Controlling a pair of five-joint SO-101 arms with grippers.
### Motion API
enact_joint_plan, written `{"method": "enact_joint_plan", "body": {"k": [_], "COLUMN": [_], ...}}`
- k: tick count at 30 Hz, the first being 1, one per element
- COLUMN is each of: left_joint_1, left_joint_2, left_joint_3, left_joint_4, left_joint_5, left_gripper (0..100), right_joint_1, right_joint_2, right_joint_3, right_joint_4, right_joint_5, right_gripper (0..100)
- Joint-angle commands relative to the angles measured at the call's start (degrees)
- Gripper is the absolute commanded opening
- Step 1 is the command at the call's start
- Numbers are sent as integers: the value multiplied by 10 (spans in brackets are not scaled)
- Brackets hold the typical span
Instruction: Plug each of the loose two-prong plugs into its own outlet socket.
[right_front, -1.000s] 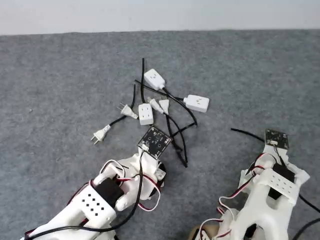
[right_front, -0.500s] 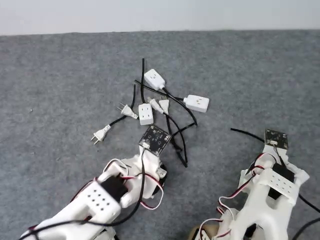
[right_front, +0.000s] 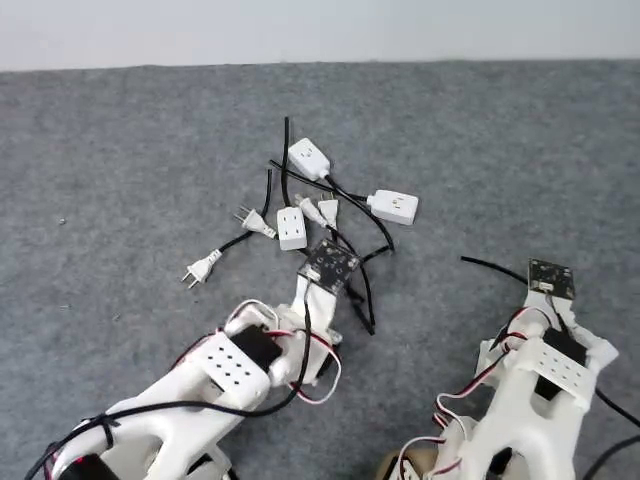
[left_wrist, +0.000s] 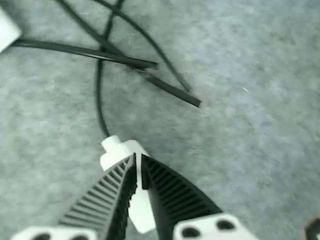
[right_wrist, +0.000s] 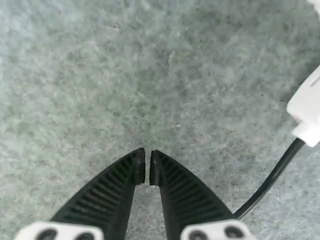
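Three white outlet sockets lie among black cords on the grey carpet. Two loose plugs lie to their left and two more between them. The left arm ends just in front of this cluster. My left gripper is shut, and a white plug body with a black cord shows under its fingertips; I cannot tell if they touch it. My right gripper is shut over bare carpet, beside a white plug piece.
Black cords run from the cluster toward the left arm, with cut ends on the carpet. Another black cord lies by the right arm. A pale wall borders the far side of the carpet.
The left arm has swung right and forward toward the cluster of cords and sockets. The right arm and the plugs and sockets have kept still.
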Motion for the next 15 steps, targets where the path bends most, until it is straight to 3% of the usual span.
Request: {"method": "enact_joint_plan", "body": {"k": [1, 6, 15], "left_joint_1": [-65, -107, -105], "left_joint_2": [5, 5, 4], "left_joint_3": [-7, -7, -27], "left_joint_4": [19, 52, 47], "left_joint_5": [6, 3, 2], "left_gripper": [11, 12, 12], "right_joint_1": [-3, -3, -4], "right_joint_2": [-14, -14, -14], "right_joint_3": [-3, -3, -2], "right_joint_4": [-8, -9, -19], "right_joint_5": [13, 15, 14], "right_gripper": [22, 22, 22]}}
